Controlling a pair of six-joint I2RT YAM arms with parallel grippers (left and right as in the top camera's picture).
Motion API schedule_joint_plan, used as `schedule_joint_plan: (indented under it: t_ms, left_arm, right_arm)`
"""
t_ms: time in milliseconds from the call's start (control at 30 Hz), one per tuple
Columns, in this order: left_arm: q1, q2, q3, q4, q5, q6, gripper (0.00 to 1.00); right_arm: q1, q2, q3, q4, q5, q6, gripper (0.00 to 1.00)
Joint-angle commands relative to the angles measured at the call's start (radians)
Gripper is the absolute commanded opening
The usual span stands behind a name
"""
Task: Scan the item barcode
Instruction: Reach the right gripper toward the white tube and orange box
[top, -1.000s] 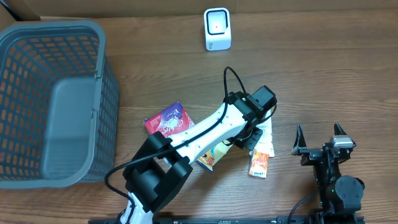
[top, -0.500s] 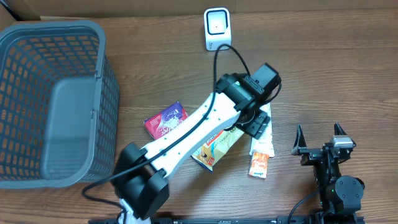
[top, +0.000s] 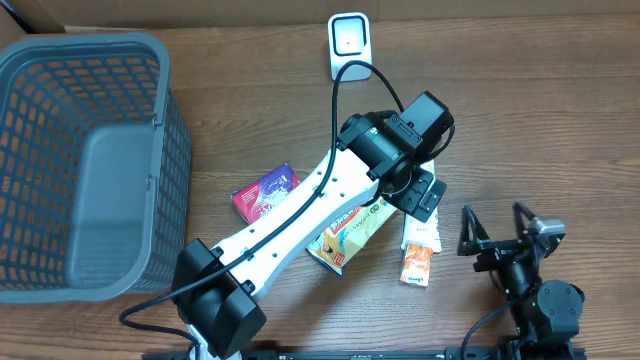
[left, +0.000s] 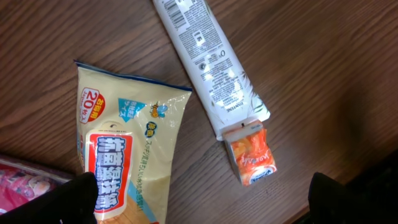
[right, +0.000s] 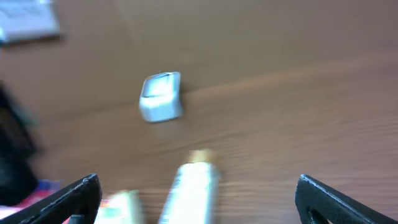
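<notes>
Near right, the right gripper stands wide and empty. The left gripper hangs spread, holding nothing, above the tube, which lies just beside the bag, well short of the far scanner. A careless pinch could catch the bag or cover the barcode.

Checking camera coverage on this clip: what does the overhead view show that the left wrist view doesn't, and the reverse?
Only overhead: the grey basket, the white scanner and the open right gripper. Only left wrist: the readable print on the white tube, which is partly covered by the left arm overhead. Both: the tube itself, the yellow snack bag, the orange packet at the tube's end, and the pink packet, just an edge of it at the wrist.
</notes>
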Motion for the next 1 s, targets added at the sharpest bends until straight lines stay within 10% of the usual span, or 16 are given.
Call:
schedule_joint_plan:
  t_ms: [0,367,500,967]
  left_arm:
    - [0.008,-0.006,0.018,-0.012,-0.049,-0.008,1.0]
    - [0.048,-0.006,0.018,-0.045,-0.049,-0.046,1.0]
    - [0.048,-0.006,0.018,-0.053,-0.05,-0.05,1.0]
    - [0.048,-0.006,0.019,-0.084,-0.087,-0.045,1.0]
  right_arm:
    - [-0.002,0.006,0.029,-0.012,-0.304,0.374,1.0]
    - [-0.002,0.007,0.027,0.014,-0.977,0.427,0.95]
    - [-0.003,0.007,0.026,-0.035,-0.93,0.367,0.04]
    - [-0.004,0.535,0.024,-0.001,-0.742,0.392,0.03]
